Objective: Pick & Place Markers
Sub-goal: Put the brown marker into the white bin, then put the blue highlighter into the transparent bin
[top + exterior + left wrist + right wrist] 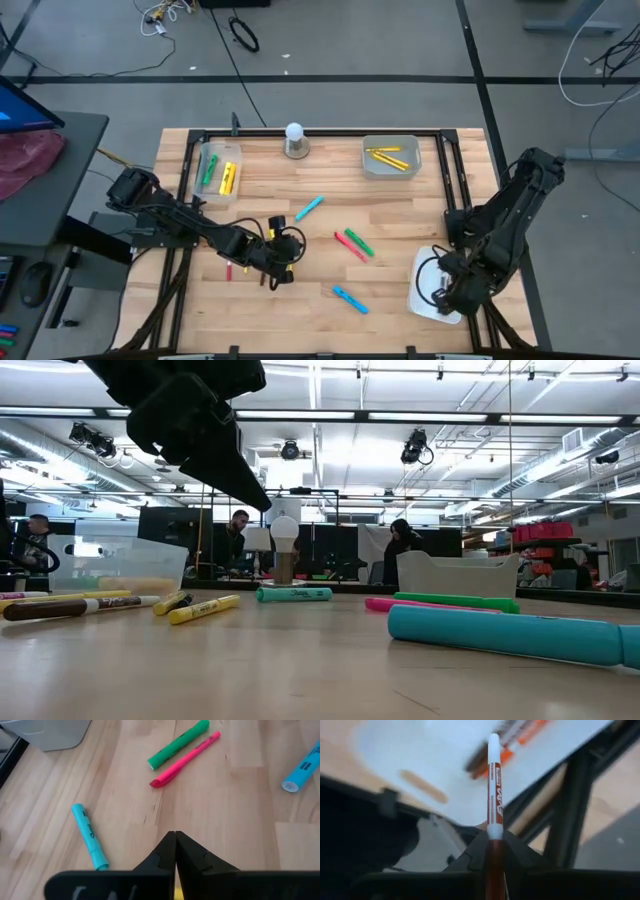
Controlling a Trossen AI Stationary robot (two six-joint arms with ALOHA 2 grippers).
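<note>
Several markers lie scattered across my wooden table point(400, 290): a light blue marker point(309, 208) near the centre, a green marker point(359, 241) beside a pink marker point(349, 247) just toward four o'clock from it, and another blue marker point(350, 299) down toward six o'clock. Yellow markers point(386, 155) sit in the grey tray point(391, 170) at one o'clock; a clear tray point(218, 172) at eleven o'clock holds green and yellow ones. A white ball on a base point(294, 139) stands at twelve o'clock. Across the room, people sit at desks under bright ceiling lights.

My right gripper point(493, 836) is clamped on a brown-and-white marker point(493, 785), its thin pale body sticking straight out between my fingers, over the white tray point(432, 285) at four o'clock, where more markers lie. My left gripper point(175, 838) hovers low at seven o'clock, fingers pressed together, a sliver of yellow showing between them; what it is I cannot tell.
</note>
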